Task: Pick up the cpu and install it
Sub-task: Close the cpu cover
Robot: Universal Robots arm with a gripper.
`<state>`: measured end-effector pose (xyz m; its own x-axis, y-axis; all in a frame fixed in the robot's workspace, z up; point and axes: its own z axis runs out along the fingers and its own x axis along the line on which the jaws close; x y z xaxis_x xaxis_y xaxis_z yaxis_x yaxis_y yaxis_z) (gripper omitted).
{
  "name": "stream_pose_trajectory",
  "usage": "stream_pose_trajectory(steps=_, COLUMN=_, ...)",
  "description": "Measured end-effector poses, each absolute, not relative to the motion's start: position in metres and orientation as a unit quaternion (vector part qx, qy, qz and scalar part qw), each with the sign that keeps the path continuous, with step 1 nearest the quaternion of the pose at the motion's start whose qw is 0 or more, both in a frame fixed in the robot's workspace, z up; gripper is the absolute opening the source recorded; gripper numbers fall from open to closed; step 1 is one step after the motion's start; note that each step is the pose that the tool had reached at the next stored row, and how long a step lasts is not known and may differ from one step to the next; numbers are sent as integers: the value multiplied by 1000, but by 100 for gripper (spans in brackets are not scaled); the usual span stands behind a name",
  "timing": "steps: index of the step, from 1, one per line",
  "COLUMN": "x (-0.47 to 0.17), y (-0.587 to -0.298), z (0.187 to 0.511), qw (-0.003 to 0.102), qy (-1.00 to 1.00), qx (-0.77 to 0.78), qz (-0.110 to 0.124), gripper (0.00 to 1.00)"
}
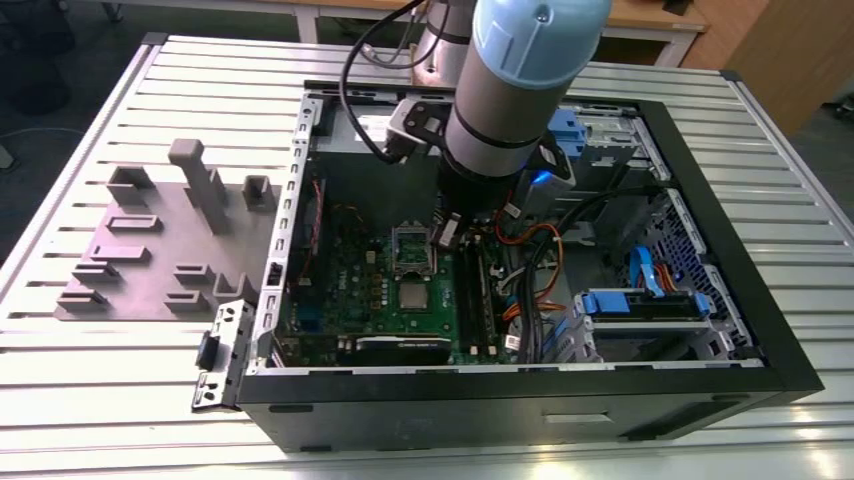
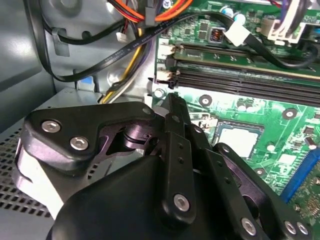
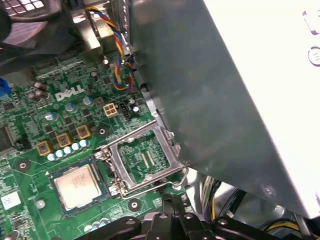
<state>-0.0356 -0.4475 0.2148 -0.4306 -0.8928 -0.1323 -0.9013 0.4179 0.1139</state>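
inside the computer case, on the green motherboard, the cpu lies flat with its silver top up. in the first wrist view the cpu sits in its square seat just beside the socket frame, which stands open and tilted up, with its wire lever along the edge. in the second wrist view the cpu lies on the board beyond the black gripper, apart from it. the gripper hangs from the arm above the motherboard, near the socket frame and a little away from the cpu. its fingers look pressed together and there is nothing between them. beside the case, on the slatted table, a grey fixture plate lies with some upright blocks.
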Motion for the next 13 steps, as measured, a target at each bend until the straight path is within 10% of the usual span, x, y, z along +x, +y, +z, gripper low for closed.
stream_pose_trajectory(steps=13, x=-34, y=-442, z=211, qw=28, qy=853, qx=-514, qz=85, gripper=11)
